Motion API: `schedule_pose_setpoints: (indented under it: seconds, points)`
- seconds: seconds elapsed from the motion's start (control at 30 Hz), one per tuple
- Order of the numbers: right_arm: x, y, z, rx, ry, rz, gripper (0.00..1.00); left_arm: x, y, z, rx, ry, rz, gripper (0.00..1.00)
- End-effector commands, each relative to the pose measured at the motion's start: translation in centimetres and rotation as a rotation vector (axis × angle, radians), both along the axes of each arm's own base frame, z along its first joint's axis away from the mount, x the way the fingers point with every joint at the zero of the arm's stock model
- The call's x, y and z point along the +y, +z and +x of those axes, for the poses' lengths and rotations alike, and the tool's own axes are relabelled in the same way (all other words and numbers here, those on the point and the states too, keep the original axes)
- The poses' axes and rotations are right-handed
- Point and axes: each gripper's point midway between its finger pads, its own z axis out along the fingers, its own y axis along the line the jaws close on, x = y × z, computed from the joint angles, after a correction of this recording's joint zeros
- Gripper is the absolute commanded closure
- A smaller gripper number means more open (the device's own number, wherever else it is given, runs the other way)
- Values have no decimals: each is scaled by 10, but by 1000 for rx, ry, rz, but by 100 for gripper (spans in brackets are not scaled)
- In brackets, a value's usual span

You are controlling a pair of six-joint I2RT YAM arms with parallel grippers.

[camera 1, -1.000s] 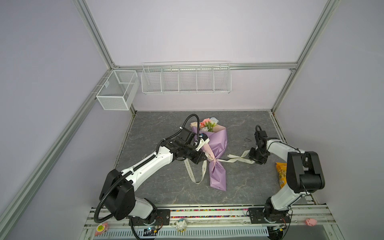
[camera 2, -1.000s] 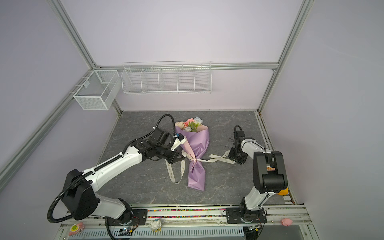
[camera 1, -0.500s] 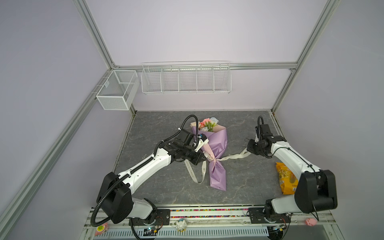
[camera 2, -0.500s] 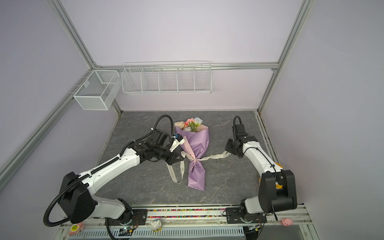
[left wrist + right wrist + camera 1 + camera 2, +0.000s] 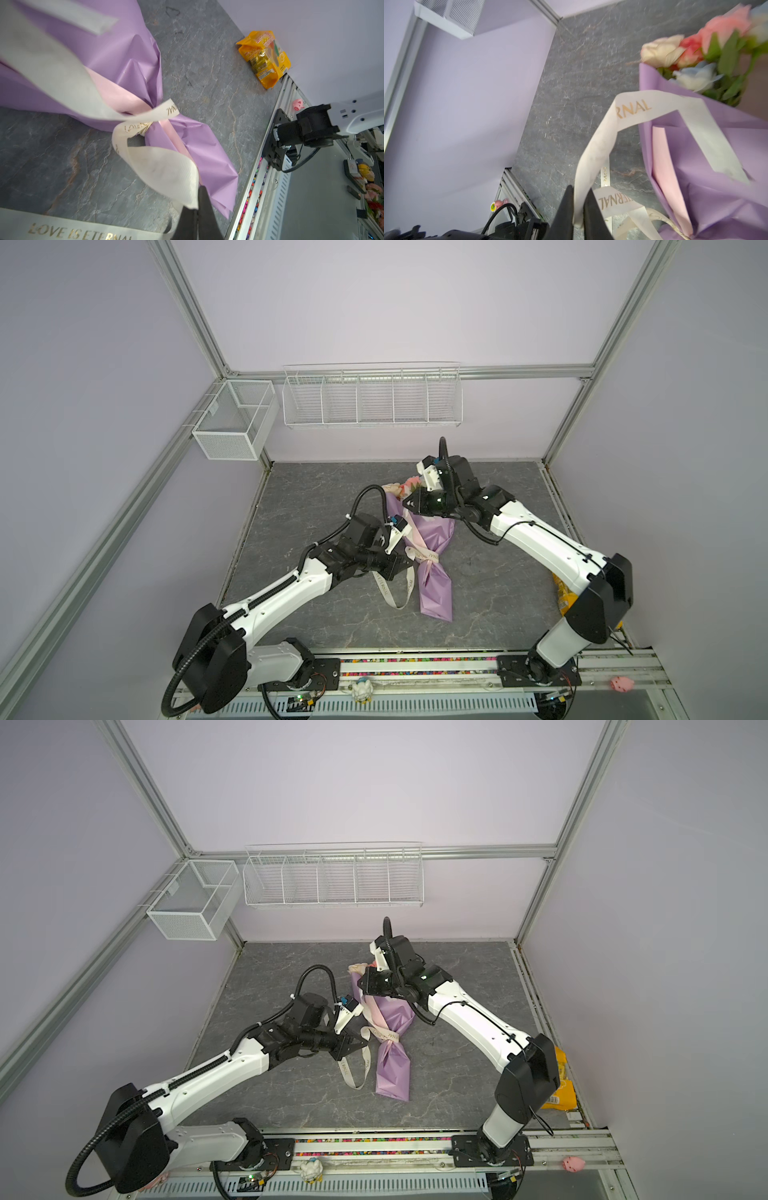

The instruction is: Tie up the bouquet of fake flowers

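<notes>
Grey stone-patterned tabletop (image 5: 311,497) fills the floor of a lilac-walled cell. A white wire rack (image 5: 372,406) hangs on the back wall and a mesh bin (image 5: 232,427) on the left rail. A yellow snack bag (image 5: 561,1085) lies at the right edge.

Near the middle of the table the bouquet of fake flowers (image 5: 432,537) lies flat. Its long axis runs almost straight from back to front. The roses (image 5: 660,49), cream, pink, coral and pale blue, point toward the back wall. The closed stem end of the lilac paper (image 5: 395,1073) points at the front rail, leaning slightly to the right.

A cream ribbon (image 5: 162,166) printed in gold circles the pinched waist of the wrap. Both tails come off on the bouquet's left side.

The left gripper (image 5: 407,561) sits just beside that waist. Its fingers (image 5: 204,207) are pressed together on one ribbon tail, which loops from the waist to the tips. Another stretch reading "LOVE IS ETERNAL" lies on the table.

The right gripper (image 5: 409,503) reaches across the middle to the left edge of the wrap's open mouth, near the roses. It hangs above the table. Its fingers (image 5: 569,199) pinch another tail, which arches up from them. The cut end of that tail hangs above the lilac paper.
</notes>
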Motion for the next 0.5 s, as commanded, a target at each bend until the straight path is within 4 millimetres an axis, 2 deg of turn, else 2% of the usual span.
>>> schedule_pose_setpoints:
  seconds: [0.0,0.03,0.1,0.17,0.23,0.3,0.4,0.47]
  points:
    - [14,3,-17,58,93,60,81,-7,18,0,-62,6,-113,100]
    - [13,-2,-22,79,113,54,76,-7,19,0,-69,7,-121,100]
    - [3,-12,-29,97,124,4,58,-7,19,-1,-70,6,-125,100]
    - [-16,-21,-33,95,90,-61,44,-8,19,0,-67,3,-125,100]
    - [-39,-26,-37,88,41,-93,35,-11,20,0,-59,-10,-127,100]
    - [-59,-30,-43,100,-1,-96,31,-14,21,1,-52,-17,-127,100]
    - [-91,-45,-57,143,-73,-119,31,-18,22,3,-52,-27,-126,100]
    - [-100,-50,-68,161,-88,-94,33,-20,23,4,-53,-32,-128,100]
